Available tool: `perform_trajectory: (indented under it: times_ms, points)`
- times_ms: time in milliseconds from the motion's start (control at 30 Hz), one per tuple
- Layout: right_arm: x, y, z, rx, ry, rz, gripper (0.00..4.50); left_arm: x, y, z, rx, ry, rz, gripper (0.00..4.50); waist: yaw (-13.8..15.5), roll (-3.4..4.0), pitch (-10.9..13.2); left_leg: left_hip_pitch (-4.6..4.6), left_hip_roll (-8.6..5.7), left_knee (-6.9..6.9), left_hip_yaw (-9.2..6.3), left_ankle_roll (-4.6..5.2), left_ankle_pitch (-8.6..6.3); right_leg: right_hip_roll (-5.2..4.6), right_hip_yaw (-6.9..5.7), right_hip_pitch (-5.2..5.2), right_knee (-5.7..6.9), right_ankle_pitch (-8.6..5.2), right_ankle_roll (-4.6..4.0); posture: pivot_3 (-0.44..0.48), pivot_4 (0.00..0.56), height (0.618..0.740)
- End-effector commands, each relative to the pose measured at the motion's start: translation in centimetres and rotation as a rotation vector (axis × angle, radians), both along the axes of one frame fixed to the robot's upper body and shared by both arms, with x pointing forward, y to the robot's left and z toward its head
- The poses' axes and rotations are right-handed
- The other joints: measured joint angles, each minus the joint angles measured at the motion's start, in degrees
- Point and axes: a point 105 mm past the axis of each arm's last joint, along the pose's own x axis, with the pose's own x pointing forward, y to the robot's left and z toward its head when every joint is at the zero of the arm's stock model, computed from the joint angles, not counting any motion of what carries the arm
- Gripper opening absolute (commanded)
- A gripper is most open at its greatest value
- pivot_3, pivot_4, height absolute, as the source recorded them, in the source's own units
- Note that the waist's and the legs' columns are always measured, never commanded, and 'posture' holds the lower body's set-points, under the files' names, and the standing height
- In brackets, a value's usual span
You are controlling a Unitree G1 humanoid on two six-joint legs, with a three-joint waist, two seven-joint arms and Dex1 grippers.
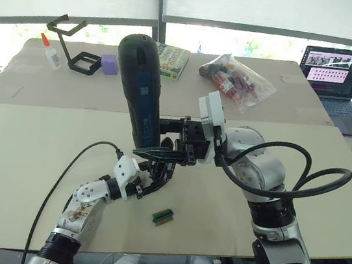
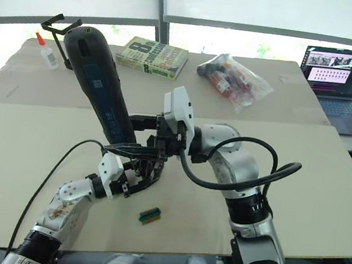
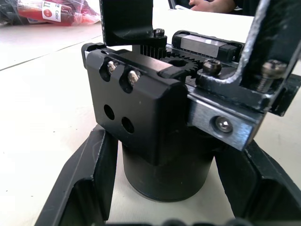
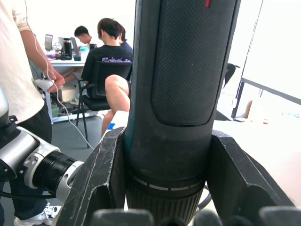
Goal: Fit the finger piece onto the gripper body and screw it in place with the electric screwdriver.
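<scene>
Gripping the electric screwdriver (image 1: pixel 139 87) upright in our right gripper (image 1: pixel 184 141), jaws closed on its lower barrel, we hold it over the gripper body (image 3: pixel 155 127), which our left gripper (image 1: pixel 154 171) clamps by its round base on the table (image 1: pixel 23 143). A small green-and-brown block (image 1: pixel 162 217) lies on the table just beside our left gripper, with a book (image 2: pixel 152 56) and a bag of bottles (image 2: pixel 236 78) well apart at the far edge.
</scene>
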Motion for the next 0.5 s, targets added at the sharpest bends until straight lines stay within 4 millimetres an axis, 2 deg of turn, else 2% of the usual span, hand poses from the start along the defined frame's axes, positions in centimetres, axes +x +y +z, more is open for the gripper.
perform_trajectory:
  times_ms: [33, 500]
  points:
    - [-1.27, -0.30, 2.12, 0.065, -0.063, 0.052, 1.98, -1.46, -0.84, -2.72, 0.037, 0.115, -0.050, 2.50, 0.00, 0.00, 0.00, 0.00, 0.00, 0.00, 0.00, 0.00, 0.00, 0.00, 0.00, 0.00, 0.00, 0.00, 0.00, 0.000, 0.150, 0.740]
    - [-0.80, -0.51, 2.24, 0.067, -0.060, 0.022, 1.98, -1.44, -0.87, -2.75, 0.037, 0.116, -0.050, 2.50, 0.01, 0.00, 0.00, 0.00, 0.00, 0.00, 0.00, 0.00, 0.00, 0.00, 0.00, 0.00, 0.00, 0.00, 0.00, 0.000, 0.150, 0.740]
